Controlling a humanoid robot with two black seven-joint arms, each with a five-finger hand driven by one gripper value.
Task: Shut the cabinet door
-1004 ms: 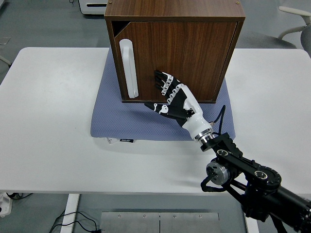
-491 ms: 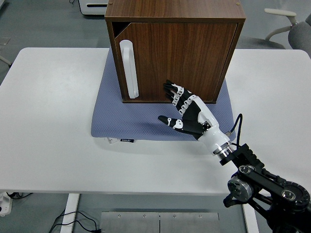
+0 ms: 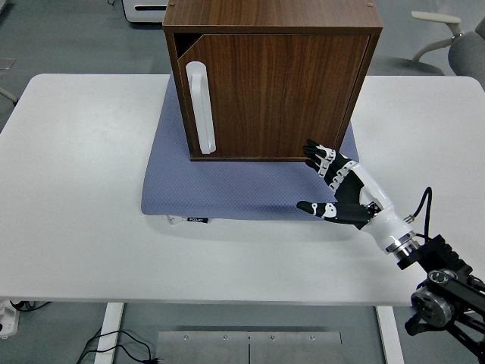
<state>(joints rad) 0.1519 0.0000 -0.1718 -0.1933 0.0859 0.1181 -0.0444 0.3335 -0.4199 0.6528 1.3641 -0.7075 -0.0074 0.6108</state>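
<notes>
Table [image 3: 83, 189]: a white top is seen beneath and all around the right hand; its near corners are cut off by the frame.

Cabinet [image 3: 273, 23]: a dark wooden box is placed ahead of the hand and to its left, standing on the mat; its rear is hidden behind its own front and top.

Cabinet door [image 3: 288, 95]: it is seen almost shut, with a thin dark wedge left open at the upper left corner, well apart from the hand. Whether the right edge sits flush cannot be told.

Mat [image 3: 227, 186]: a blue-grey textured pad is spread under the cabinet and under the hand's fingers; much of it is covered by the cabinet.

Handle [image 3: 202, 106]: a white upright bar is fixed near the door's left edge, far to the hand's left.

Right hand [image 3: 341, 189]: the fingers are held apart and relaxed, with nothing grasped; the fingertips [image 3: 311, 148] are near the cabinet's lower right corner, and contact cannot be made out. The arm is cut off at the lower right.
</notes>
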